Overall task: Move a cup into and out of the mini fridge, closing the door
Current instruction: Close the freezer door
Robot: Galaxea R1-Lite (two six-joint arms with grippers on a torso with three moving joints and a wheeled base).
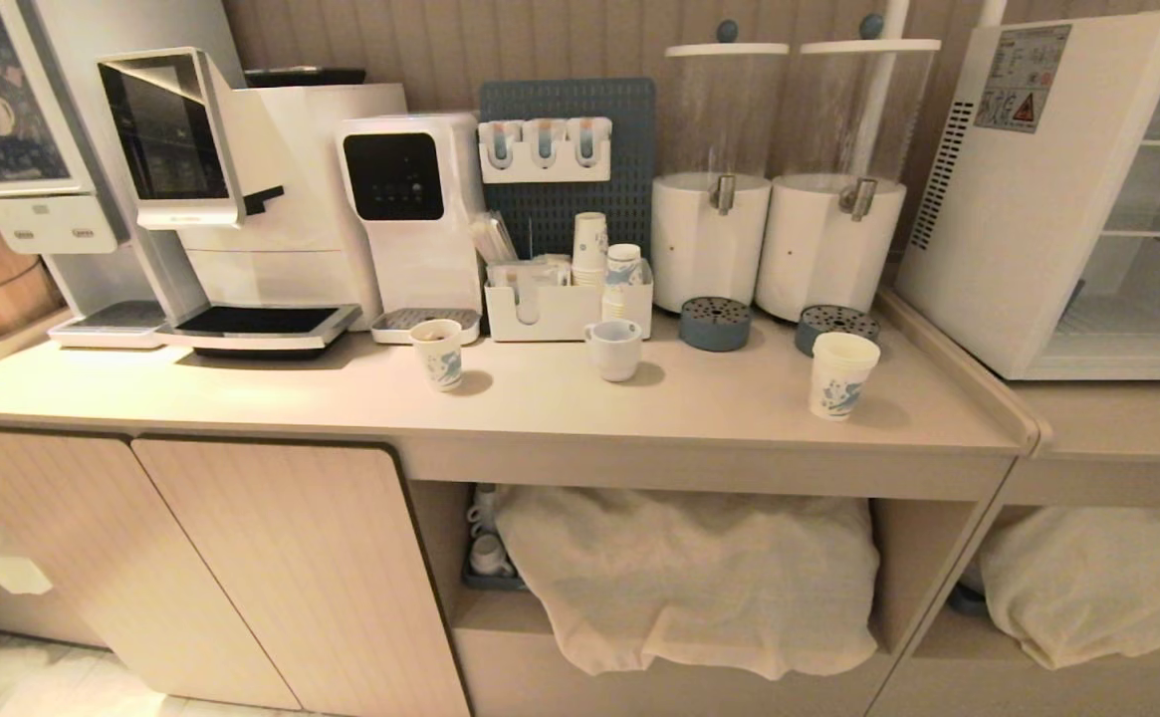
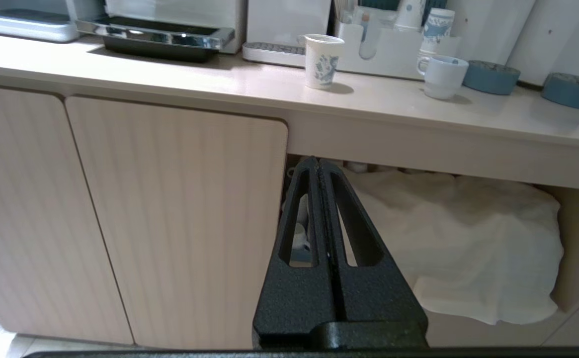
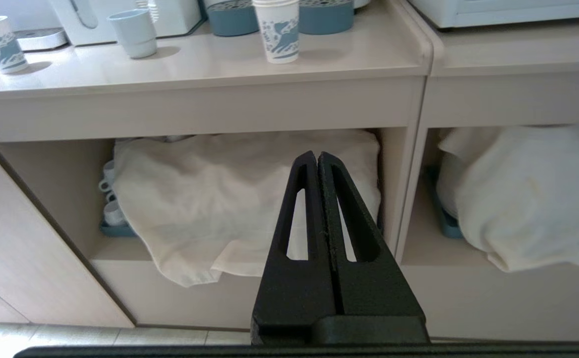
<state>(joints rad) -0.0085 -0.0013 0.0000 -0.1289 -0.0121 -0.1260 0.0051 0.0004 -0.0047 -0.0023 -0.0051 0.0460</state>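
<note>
Counter (image 1: 540,398) inspected from the head view: a coffee machine (image 1: 231,199) stands at the far left, a white water dispenser (image 1: 410,214) beside it, then a white organiser caddy (image 1: 565,304) with stacked paper cups in front of a blue pegboard (image 1: 565,159). Two clear drink dispensers (image 1: 789,179) on white bases stand further right, each with a round blue drip tray (image 1: 716,324) in front.

Loose items on the open counter — a short paper cup (image 1: 437,353) with a brownish inside near the water dispenser, and a white ceramic mug (image 1: 613,348) in front of the caddy. Both stand well to the left of the cup (image 1: 841,374).

The cup stands upright near the counter's front right edge, just in front of the right drip tray, apart from everything else. It is white with blue print and shows layered rims, as of nested cups.

The mini fridge (image 1: 1028,199) sits on the adjoining lower surface to the right, white, with side vent slots and a warning sticker. Its front faces right of frame; wire shelves are visible inside. The door cannot be made out.

Below the counter, white cloth (image 1: 689,578) covers the open shelf.

Left gripper (image 2: 319,164) — clenched, empty, low before the cabinet doors. Right gripper (image 3: 317,158) — clenched, empty, low before the shelf.
</note>
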